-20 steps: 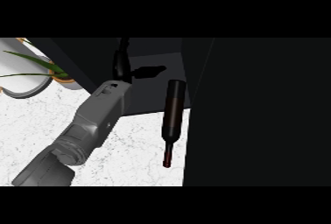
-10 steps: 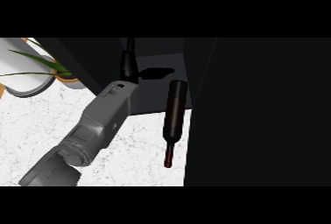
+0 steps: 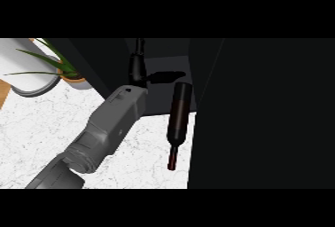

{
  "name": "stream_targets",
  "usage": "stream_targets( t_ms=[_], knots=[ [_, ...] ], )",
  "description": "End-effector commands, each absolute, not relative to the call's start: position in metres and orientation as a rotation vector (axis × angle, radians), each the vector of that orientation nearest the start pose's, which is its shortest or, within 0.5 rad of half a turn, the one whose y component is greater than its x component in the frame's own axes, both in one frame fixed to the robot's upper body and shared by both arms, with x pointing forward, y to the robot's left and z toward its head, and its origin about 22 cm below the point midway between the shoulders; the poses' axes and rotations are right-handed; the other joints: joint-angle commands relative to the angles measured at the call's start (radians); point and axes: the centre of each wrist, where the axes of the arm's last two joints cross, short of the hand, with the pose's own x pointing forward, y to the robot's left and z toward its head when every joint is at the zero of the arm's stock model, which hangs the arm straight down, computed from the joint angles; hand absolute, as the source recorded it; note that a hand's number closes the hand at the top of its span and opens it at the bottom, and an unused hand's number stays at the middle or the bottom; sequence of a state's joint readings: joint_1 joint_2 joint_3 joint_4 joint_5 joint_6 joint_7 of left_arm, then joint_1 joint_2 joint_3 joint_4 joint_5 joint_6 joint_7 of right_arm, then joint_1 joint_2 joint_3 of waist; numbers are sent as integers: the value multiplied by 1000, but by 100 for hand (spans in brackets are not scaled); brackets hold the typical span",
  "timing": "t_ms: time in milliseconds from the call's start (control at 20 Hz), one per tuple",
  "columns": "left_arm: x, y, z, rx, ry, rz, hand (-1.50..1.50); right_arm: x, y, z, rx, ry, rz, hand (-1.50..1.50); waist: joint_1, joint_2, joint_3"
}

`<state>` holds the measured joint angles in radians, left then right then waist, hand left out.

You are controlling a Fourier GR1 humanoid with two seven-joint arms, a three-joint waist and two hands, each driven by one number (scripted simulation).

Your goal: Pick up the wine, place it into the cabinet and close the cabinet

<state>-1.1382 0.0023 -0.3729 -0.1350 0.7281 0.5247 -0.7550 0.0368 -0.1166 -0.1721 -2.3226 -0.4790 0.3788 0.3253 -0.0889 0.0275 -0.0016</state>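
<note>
The dark wine bottle (image 3: 178, 117) lies on its side, its base inside the dark cabinet opening (image 3: 160, 95) and its red-tipped neck pointing back over the white marble counter (image 3: 39, 133). My left hand (image 3: 137, 62) is black and hard to make out against the cabinet interior. It reaches into the opening just left of the bottle, fingers straight and holding nothing. Its grey forearm (image 3: 111, 126) runs up from the lower left. The right hand does not show.
A tall dark panel (image 3: 262, 111), apparently the cabinet's door or side, fills the right half of the view beside the bottle. At the far left stand a potted green plant (image 3: 59, 66) and a white round container (image 3: 33, 75).
My left forearm and hand have shifted slightly right. The bottle has stayed where it lies.
</note>
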Motion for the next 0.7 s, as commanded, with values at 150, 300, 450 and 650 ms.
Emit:
stream_targets(
  t_ms=[150, 300, 450, 650],
  knots=[
    [409, 78, 20, 139, -1956, 58, -150, 160, -262, 164, 368, -1985, 272, -150, 9, -17, 1],
    [401, 75, 12, 85, -1933, 73, -150, 155, -268, 167, 374, -1993, 268, -150, 26, -19, 1],
    [374, 55, 9, 42, -1918, 76, -150, 161, -267, 170, 357, -1987, 249, -150, 54, -28, 1],
    [361, 53, 7, 2, -1921, 73, -150, 148, -279, 167, 313, -1962, 282, -150, 90, -34, 2]
  ],
)
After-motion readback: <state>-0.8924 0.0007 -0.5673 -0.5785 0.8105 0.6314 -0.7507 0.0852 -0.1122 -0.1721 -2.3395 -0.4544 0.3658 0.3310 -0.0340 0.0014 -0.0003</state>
